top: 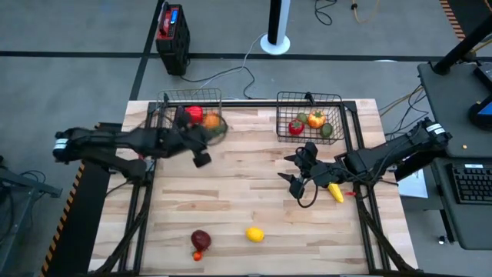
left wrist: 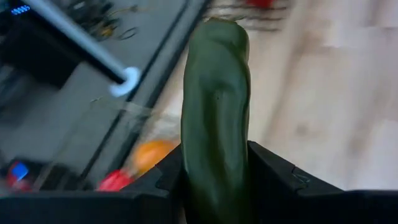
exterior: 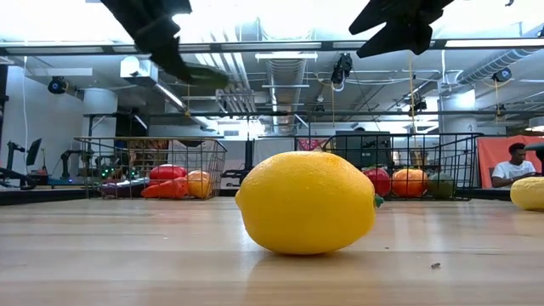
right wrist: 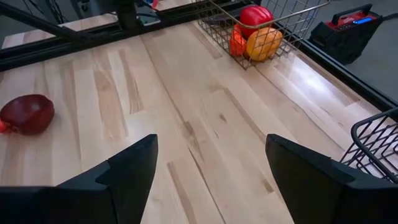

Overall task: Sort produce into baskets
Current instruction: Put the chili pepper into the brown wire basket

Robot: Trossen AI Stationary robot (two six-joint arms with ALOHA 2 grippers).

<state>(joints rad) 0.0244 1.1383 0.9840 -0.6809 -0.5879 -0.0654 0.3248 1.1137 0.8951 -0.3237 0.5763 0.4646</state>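
My left gripper (top: 204,137) is shut on a long dark green vegetable (left wrist: 214,112), in the air at the near edge of the left basket (top: 165,104). That basket holds red (top: 194,114) and orange (top: 211,121) pieces. The right basket (top: 338,108) holds a red pepper (top: 295,127), an orange piece (top: 316,119) and two green pieces (top: 327,130). My right gripper (top: 292,169) is open and empty above the table's middle right. A lemon (top: 254,234), a dark red piece (top: 201,240) and a yellow piece (top: 336,192) lie on the table. My left gripper pinches the green vegetable by its two long sides (left wrist: 193,168) between its two fingers (left wrist: 277,177). The vegetable sticks out forward along the fingers, past their ends. It is lifted clear of the table, as the low view (exterior: 204,76) shows.
A black and red box (top: 172,35) and a white post base (top: 275,42) stand on the floor beyond the table. A keyboard (top: 470,181) lies on a desk at the right. The wooden table's (top: 231,192) middle is bare. A person (exterior: 512,166) sits far behind.
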